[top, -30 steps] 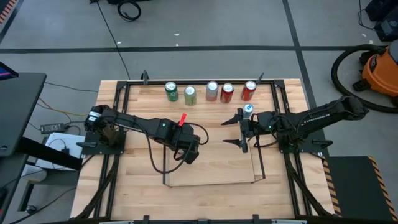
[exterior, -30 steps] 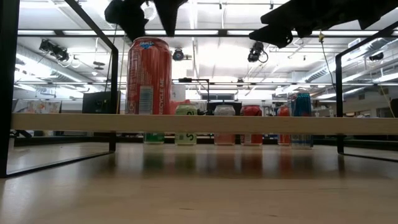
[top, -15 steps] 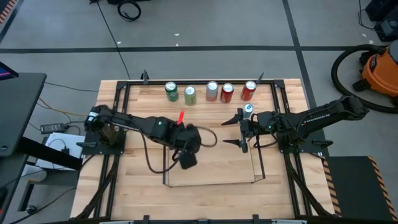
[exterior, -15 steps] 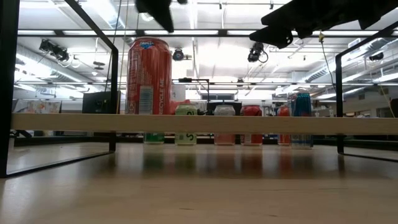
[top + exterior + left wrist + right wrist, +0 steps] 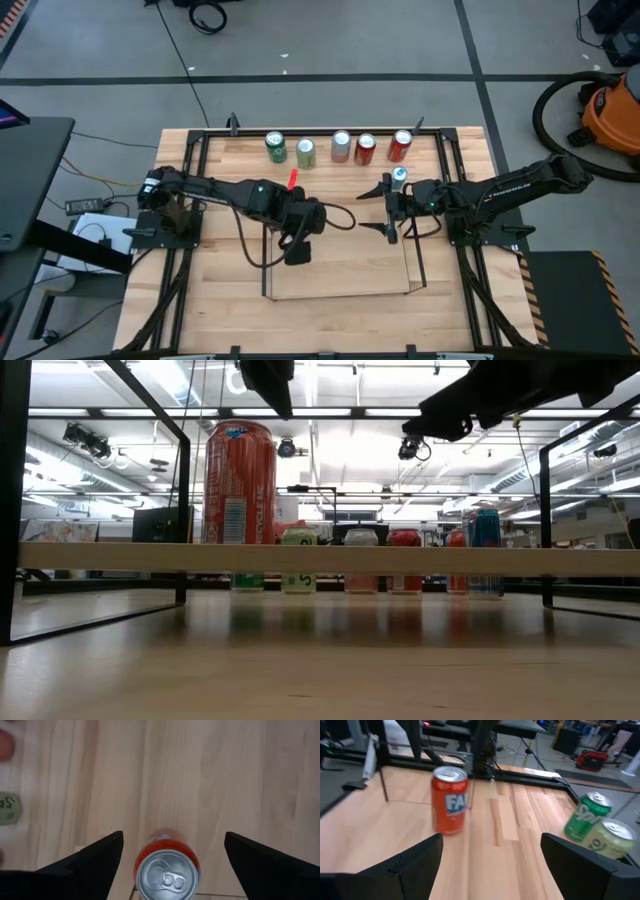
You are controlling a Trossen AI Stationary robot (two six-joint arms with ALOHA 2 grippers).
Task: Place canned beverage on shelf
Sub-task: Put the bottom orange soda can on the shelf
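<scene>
A red can (image 5: 167, 870) stands upright on the shelf's pale wood floor (image 5: 400, 557), near the shelf's far left corner (image 5: 268, 195); it also shows in the right wrist view (image 5: 450, 800). My left gripper (image 5: 300, 212) hangs open above the red can, pointing steeply down, its fingers wide on either side and clear of the can's top. My right gripper (image 5: 362, 212) waits open over the shelf's right part, pointing toward the table's left, with nothing between its fingers.
Several cans stand in a row along the table's far edge: two green (image 5: 276, 147) (image 5: 305, 152), a silver one (image 5: 341, 146), two red (image 5: 365, 149) (image 5: 400, 145). A blue can (image 5: 399, 177) stands beside my right gripper. The black frame (image 5: 190, 180) borders the tabletop.
My left gripper has risen above the red can and rolled its wrist about its pointing line, shifting slightly toward the table's right. The red can has stayed upright on the shelf.
</scene>
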